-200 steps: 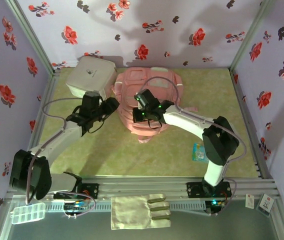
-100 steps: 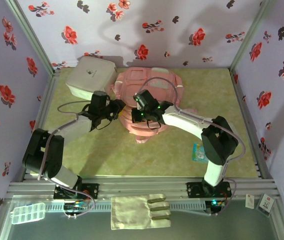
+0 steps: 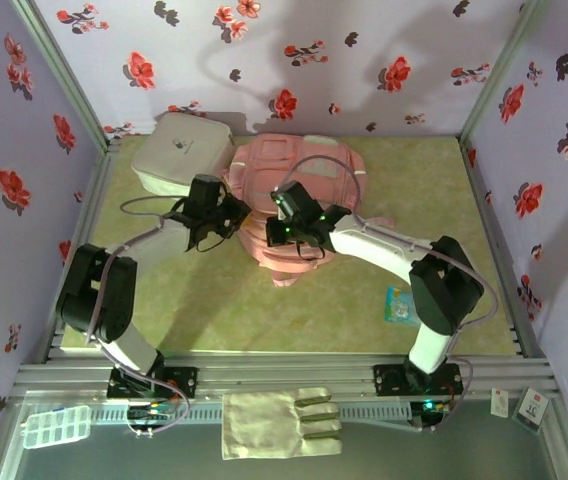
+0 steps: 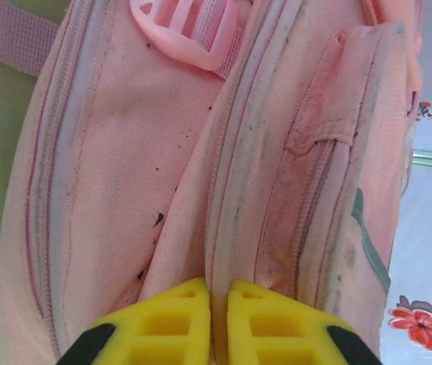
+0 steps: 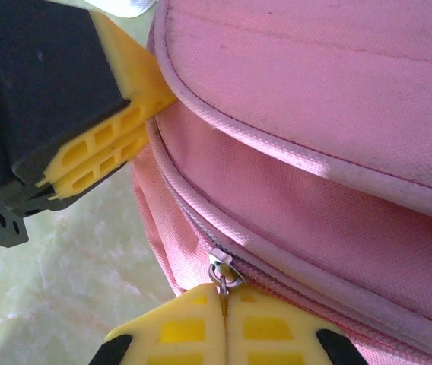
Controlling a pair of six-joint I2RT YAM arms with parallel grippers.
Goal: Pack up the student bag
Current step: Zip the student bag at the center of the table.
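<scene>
Pink bag [image 4: 125,167], left end effector [image 4: 218,287] newly clamped

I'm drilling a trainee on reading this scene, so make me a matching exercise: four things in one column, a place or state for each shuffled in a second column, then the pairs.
Column one
1. left claw
2. right claw
3. white box
4. teal packet

Column two
a. lying alone on the right side of the table
b. shut on the zipper pull of the student bag
c. at the far left corner, beside the bag
d. shut on a fold of the bag's side fabric

Pairs: 1-d, 2-b, 3-c, 4-a
</scene>
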